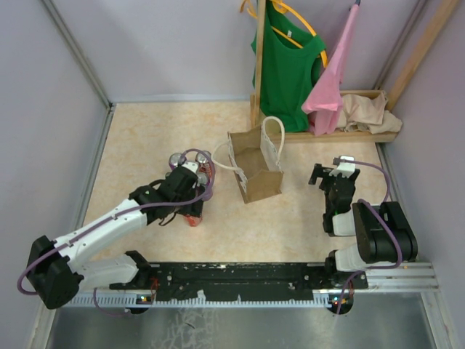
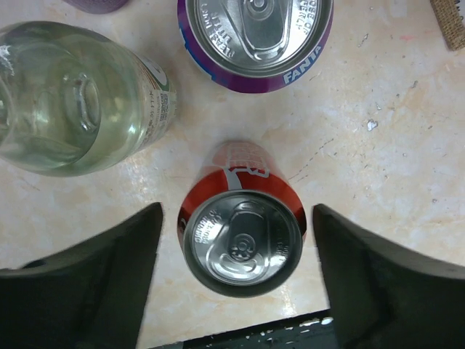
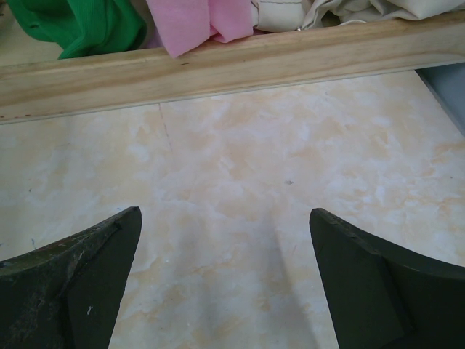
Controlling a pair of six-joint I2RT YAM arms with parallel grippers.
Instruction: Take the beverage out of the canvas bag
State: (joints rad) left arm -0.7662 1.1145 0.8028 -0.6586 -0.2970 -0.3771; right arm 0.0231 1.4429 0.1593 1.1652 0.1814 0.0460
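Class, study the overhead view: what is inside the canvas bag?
Through the open top of the canvas bag, only bare brown lining shows, and no drink is visible. The bag's near wall covers the lowest part of the inside, so the bottom cannot be checked.

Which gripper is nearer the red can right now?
Left. The left gripper brackets the red can, jaws apart; the right gripper is beyond the canvas bag from it.

My left claw (image 2: 236, 214) is spread around a red can (image 2: 243, 243), which stands upright between the fingers (image 2: 94, 276) with a gap on each side. Just beyond the fingertips stands a purple Fanta can (image 2: 254, 36). Ahead to the left is a clear bottle (image 2: 73, 94) of pale liquid. All sit on the marbled counter (image 2: 378, 145).
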